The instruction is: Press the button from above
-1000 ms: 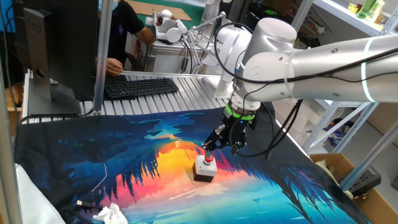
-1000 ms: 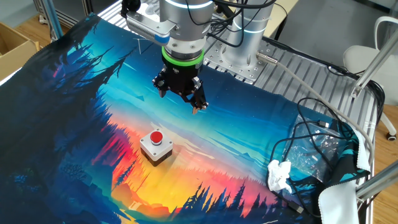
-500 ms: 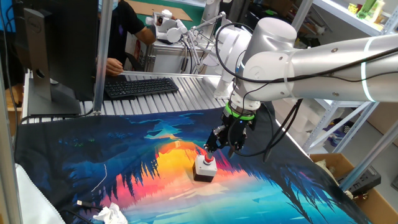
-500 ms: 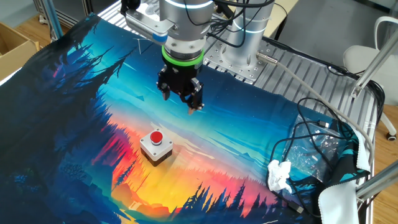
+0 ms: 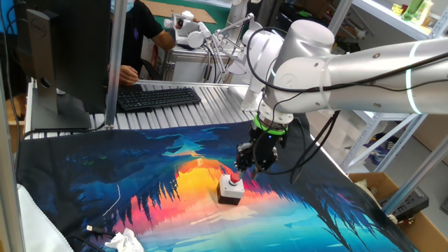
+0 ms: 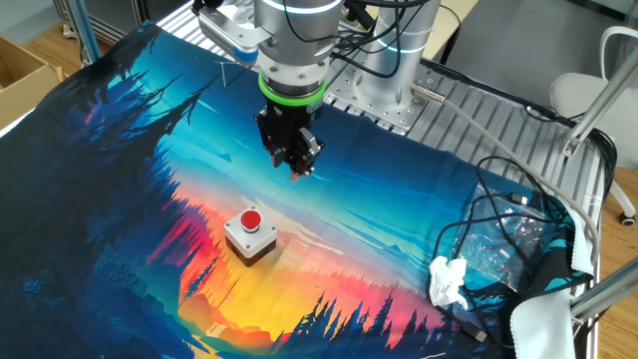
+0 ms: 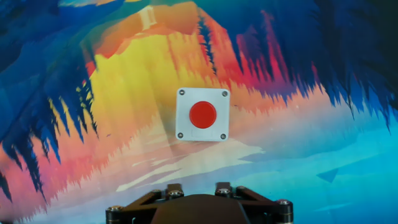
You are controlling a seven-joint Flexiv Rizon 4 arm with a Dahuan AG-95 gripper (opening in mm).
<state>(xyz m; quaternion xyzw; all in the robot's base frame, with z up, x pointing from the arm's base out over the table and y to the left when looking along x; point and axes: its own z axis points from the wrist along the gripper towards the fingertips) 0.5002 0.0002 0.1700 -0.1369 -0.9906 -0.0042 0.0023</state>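
Over the last second I've turned the wrist, so the gripper (image 6: 297, 172) now hangs raised above the mat (image 6: 120, 179), off to one side of the button (image 6: 250, 220) rather than over it. I hold nothing, and the fingers are partly closed. The button sits upright mid-mat, untouched, so I judge the press not yet begun.
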